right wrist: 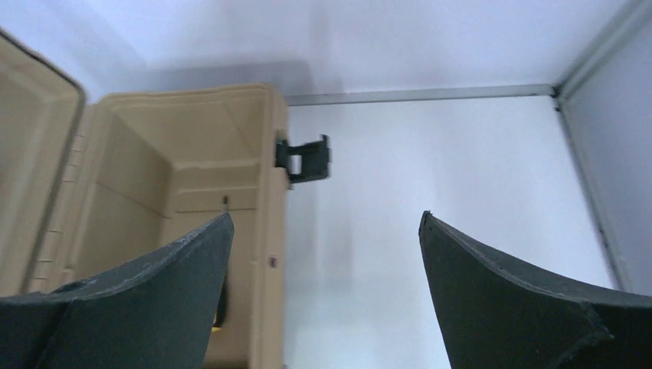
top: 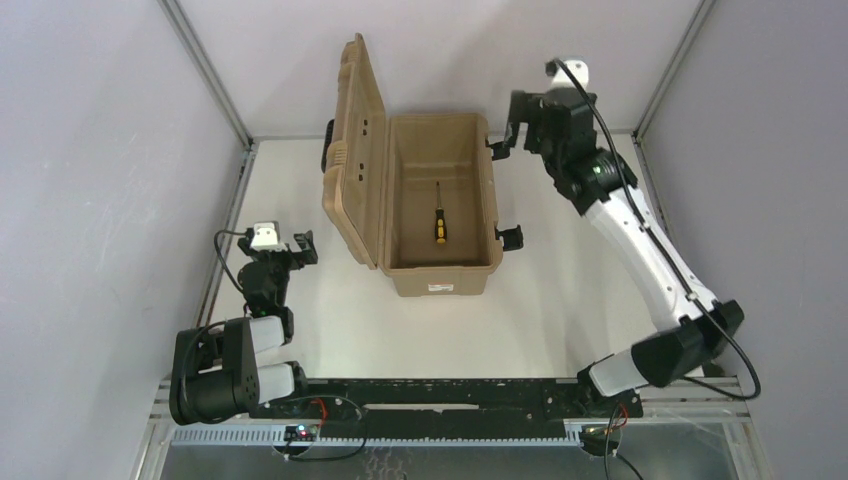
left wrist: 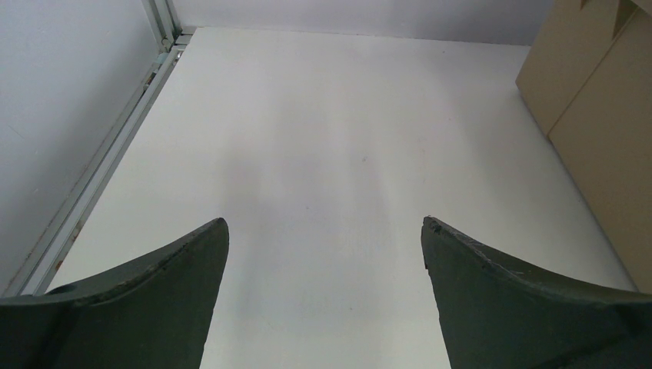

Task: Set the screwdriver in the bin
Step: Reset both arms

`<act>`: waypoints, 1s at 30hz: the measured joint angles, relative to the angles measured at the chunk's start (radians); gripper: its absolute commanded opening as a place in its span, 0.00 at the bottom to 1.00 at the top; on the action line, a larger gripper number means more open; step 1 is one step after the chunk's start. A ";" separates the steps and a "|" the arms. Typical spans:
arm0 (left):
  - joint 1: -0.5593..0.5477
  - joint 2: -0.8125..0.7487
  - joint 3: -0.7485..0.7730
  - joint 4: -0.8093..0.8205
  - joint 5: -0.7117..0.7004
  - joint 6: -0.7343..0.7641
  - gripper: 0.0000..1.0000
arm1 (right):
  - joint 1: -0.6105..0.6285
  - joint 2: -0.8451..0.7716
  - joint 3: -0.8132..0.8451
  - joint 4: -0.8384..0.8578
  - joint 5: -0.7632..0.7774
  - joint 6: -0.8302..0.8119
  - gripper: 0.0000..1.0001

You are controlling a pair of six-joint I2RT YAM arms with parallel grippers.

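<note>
Top external: screwdriver (top: 439,222) lies inside bin (top: 420,278) (lid (top: 358,150) open); left and right jaws spread.

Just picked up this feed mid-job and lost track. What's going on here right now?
Nothing is being held. The screwdriver lies on the floor of the bin, whose lid stands open on the left. The right gripper is open and empty, hovering by the bin's far right corner near a latch. The left gripper is open too, over the table, apart from the bin.
</note>
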 measured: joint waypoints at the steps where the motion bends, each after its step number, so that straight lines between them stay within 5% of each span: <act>1: 0.000 0.000 0.000 0.000 0.000 0.000 1.00 | -0.012 -0.039 -0.071 0.047 0.005 -0.016 0.99; 7: 0.000 0.000 0.000 0.000 0.000 0.000 1.00 | -0.055 -0.168 -0.354 0.228 0.034 -0.079 0.99; 30: 0.000 0.000 0.000 0.000 0.000 0.000 1.00 | -0.241 -0.250 -0.929 0.299 -0.069 0.101 1.00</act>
